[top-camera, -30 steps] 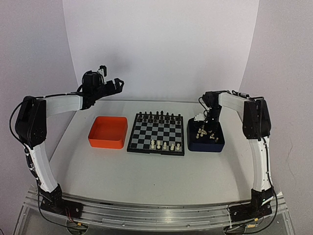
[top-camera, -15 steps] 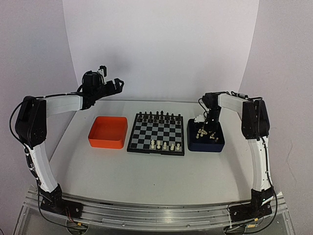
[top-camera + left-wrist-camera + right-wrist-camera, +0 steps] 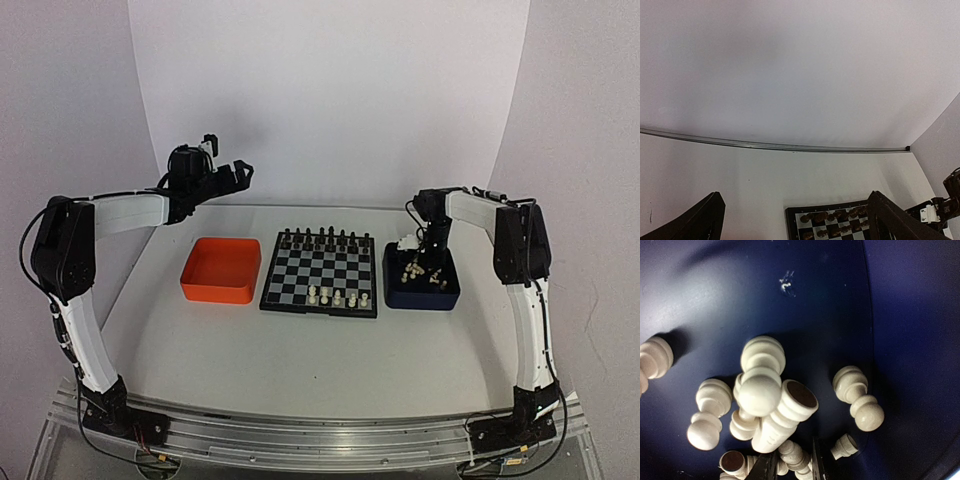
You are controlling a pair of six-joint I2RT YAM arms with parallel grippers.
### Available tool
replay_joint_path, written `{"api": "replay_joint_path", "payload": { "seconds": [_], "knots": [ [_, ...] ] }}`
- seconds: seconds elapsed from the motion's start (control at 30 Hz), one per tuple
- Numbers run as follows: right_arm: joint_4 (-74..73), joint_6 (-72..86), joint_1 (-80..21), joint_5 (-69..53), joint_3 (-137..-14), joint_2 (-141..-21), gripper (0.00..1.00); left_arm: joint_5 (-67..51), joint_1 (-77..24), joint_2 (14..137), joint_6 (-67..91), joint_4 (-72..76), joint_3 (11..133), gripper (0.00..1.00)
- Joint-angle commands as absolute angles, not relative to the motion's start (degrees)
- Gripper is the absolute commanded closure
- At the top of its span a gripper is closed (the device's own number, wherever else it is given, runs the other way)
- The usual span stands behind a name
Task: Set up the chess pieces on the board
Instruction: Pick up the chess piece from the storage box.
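- Narrowing over the last second, the right gripper has sunk slightly deeper into the dark blue tray. Its jaws flank one small cream piece, though I cannot tell if they grip it yet.
- A pick looks under way. Some chess pieces lie heaped in that tray, and more stand on the board.
- The flanked piece lies on its side, its long axis slanting across the gap; which end is the base is unclear.
- The left gripper hangs wide open, unmoved.

white table, orange tray, board, dark blue tray
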State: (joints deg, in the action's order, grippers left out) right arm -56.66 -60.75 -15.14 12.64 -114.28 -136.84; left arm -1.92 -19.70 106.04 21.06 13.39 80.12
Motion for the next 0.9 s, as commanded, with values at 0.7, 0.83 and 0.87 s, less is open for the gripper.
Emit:
{"api": "replay_joint_path", "payload": {
  "seconds": [0.7,0.83,0.87],
  "knots": [
    [-57.4,-61.2,-14.9,18.9,-111.1,-134.8,0.86,-2.6,-19.7,102.9,20.6,13.2,80.9,0.00],
    [-57.4,-61.0,-14.9,19.0,-111.2,-134.7,0.96,-2.7,-19.7,102.8,20.4,13.3,80.9,0.00],
    [-57.4,-60.7,-14.9,18.9,-111.4,-134.6,0.97,-2.7,-19.7,102.8,20.4,13.3,80.9,0.00]
  ]
}}
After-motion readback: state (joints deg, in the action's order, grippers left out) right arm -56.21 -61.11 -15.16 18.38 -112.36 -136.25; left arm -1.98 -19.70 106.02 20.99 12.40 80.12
